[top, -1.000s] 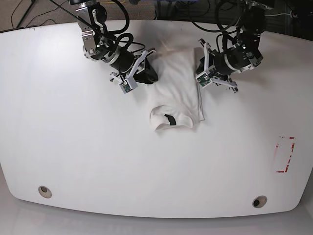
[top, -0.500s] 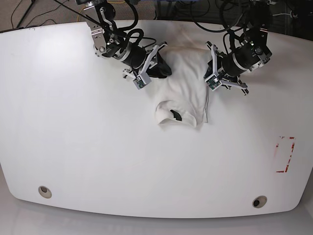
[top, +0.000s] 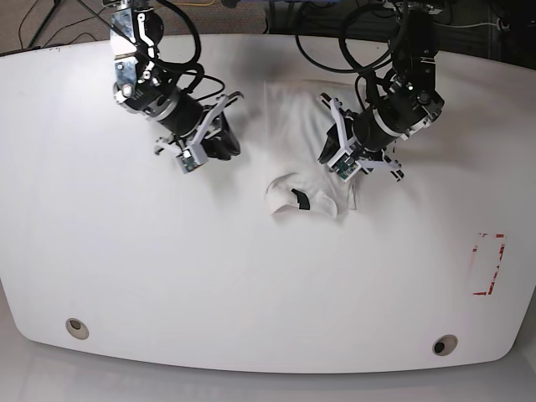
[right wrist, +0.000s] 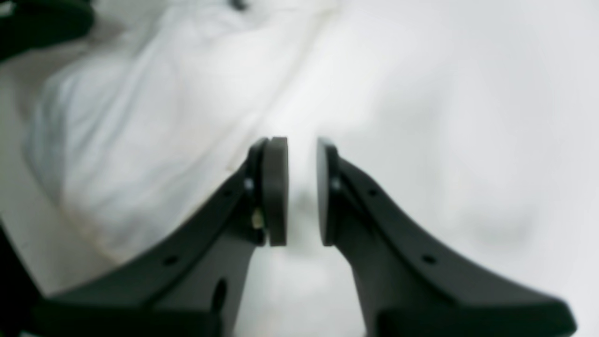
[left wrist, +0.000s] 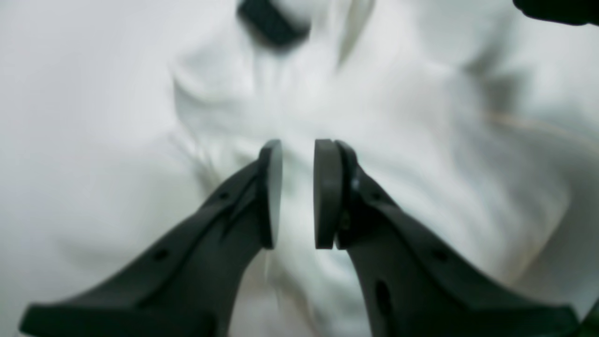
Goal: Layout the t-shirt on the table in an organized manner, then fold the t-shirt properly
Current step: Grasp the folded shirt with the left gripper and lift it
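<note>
One broad white table point(top: 167, 276) carries your t-shirt point(top: 306, 146) near its far edge: a plain white, folded, wrinkled strip running front to back, collar point(top: 289, 191) nearest you, with no readable print showing. Your left gripper point(left wrist: 297, 194) hovers over its cloth and your right gripper point(right wrist: 302, 192) beside it, both jaws slightly parted on nothing.

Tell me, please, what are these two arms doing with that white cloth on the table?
Two robot arms are working on a white t-shirt that lies crumpled and partly folded near the far middle of the table. The left gripper hangs just above the shirt, jaws slightly apart with nothing visibly between them. The right gripper is off to the shirt's side over bare tabletop, also slightly apart and empty. The shirt is not yet laid out flat.
</note>
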### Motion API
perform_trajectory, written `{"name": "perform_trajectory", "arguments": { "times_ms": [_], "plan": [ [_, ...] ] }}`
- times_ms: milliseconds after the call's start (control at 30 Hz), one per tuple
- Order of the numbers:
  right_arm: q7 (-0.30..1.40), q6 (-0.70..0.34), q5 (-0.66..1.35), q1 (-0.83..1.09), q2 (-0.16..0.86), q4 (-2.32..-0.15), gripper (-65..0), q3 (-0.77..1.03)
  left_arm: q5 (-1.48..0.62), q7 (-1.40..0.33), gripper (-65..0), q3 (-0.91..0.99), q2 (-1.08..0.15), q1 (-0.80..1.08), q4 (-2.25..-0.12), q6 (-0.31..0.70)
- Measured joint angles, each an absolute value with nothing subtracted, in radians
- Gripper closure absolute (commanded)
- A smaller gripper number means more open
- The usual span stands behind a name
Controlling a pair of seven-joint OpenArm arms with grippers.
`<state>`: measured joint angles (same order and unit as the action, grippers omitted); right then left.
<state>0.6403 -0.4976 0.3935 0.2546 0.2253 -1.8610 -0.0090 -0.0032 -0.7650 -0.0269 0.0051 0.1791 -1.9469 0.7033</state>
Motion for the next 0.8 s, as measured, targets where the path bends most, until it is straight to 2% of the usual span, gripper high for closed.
{"name": "perform_trajectory", "arguments": {
  "times_ms": [167, 367, 433, 800],
  "plan": [
    [0.671, -0.507, 0.4, 0.253, 0.229, -1.909, -9.4, 0.056, 0.001, -0.768, -10.0, -0.096, 0.016, 0.129, -1.946, 0.67],
    [0.709, -0.535, 0.399, 0.257, 0.228, -1.912, -9.4, 0.101, 0.059, -0.648, -10.0, -0.199, 0.019, 0.115, -1.922, 0.466],
    [0.71, -0.545, 0.398, 0.259, 0.23, -1.912, -9.4, 0.118, 0.081, -0.599, -10.0, -0.239, 0.019, 0.116, -1.89, 0.436],
    [0.709, -0.568, 0.397, 0.274, 0.228, -1.912, -9.4, 0.155, 0.131, -0.549, -10.0, -0.284, 0.009, 0.134, -1.629, 0.418]
  ]
}}
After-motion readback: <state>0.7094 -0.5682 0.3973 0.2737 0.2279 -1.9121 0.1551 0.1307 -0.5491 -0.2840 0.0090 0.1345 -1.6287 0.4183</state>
